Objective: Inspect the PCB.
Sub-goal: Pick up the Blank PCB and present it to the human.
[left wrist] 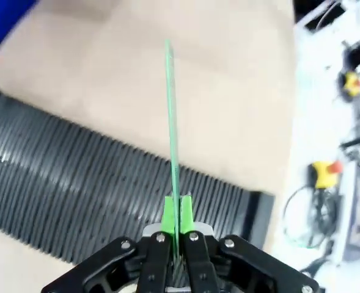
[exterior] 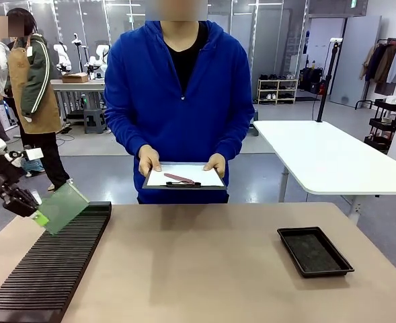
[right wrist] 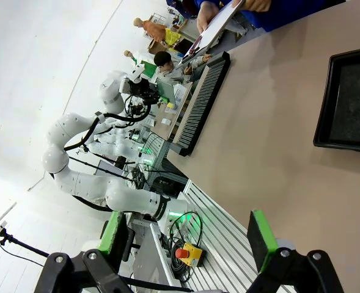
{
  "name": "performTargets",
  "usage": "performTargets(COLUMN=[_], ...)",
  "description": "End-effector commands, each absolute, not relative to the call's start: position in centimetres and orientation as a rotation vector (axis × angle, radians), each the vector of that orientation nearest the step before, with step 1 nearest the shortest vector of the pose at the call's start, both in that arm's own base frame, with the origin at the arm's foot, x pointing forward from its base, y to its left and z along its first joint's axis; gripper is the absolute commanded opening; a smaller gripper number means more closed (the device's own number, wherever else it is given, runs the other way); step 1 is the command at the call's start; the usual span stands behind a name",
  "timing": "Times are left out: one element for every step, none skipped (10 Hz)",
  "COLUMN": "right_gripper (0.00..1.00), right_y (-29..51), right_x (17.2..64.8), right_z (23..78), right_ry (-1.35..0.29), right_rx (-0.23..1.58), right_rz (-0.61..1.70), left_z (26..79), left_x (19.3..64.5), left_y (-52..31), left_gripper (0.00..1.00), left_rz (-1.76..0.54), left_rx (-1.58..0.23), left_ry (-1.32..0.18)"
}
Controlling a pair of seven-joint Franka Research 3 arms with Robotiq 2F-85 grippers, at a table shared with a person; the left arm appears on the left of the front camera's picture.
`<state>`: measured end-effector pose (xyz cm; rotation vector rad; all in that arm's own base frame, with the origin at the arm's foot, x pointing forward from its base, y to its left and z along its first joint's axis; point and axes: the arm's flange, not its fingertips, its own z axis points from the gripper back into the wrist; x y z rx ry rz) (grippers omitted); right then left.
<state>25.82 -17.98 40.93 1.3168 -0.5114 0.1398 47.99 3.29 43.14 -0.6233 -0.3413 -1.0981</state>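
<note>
Left gripper (exterior: pixel 40 216) clenched on PCB (exterior: pixel 63 205) edge, above rack (exterior: pixel 56 262); right gripper (right wrist: pixel 187 235) released. Should present the face squarely to person (exterior: pixel 177 87), grip steady.

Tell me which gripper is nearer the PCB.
Left. The left gripper is shut on the PCB, holding it above the black slotted rack. The right gripper stands open, apart from it, with the PCB far off in its wrist view.

Tilted PCB (exterior: pixel 63 206) in left jaws, above far end of black slotted rack (exterior: pixel 50 269).
</note>
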Motion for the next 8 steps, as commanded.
performTargets(right_gripper=[1.0, 1.0, 1.0, 1.0, 1.0, 1.0, 1.0, 1.0], right_y=[-18.0, -18.0, -18.0, -18.0, -18.0, -18.0, -18.0, -18.0], right_x=[25.8, 25.8, 25.8, 25.8, 25.8, 25.8, 25.8, 25.8], right_z=[41.1, 41.1, 41.1, 41.1, 41.1, 41.1, 41.1, 41.1], right_ry=[-0.526, -0.526, -0.526, -0.526, -0.526, -0.526, -0.526, -0.526], right_rx=[1.324, 1.324, 1.324, 1.324, 1.324, 1.324, 1.324, 1.324], right_rz=[0.15, 0.15, 0.15, 0.15, 0.15, 0.15, 0.15, 0.15], left_z=[41.6, 41.2, 42.0, 42.0, 42.0, 42.0, 41.5, 41.4], left_x=[47.9, 47.8, 47.7, 47.7, 47.7, 47.7, 47.6, 49.7], left_y=[1.9, 2.0, 2.6, 2.6, 2.6, 2.6, 2.4, 2.5], left_gripper=[0.0, 0.0, 0.0, 0.0, 0.0, 0.0, 0.03, 0.03], left_rz=[-0.989, -0.985, -1.047, -1.047, -1.047, -1.047, -1.027, -0.895], left_rx=[-0.727, -0.722, -0.685, -0.685, -0.685, -0.685, -0.704, -0.861], left_ry=[-0.357, -0.363, -0.349, -0.349, -0.349, -0.349, -0.349, -0.269])
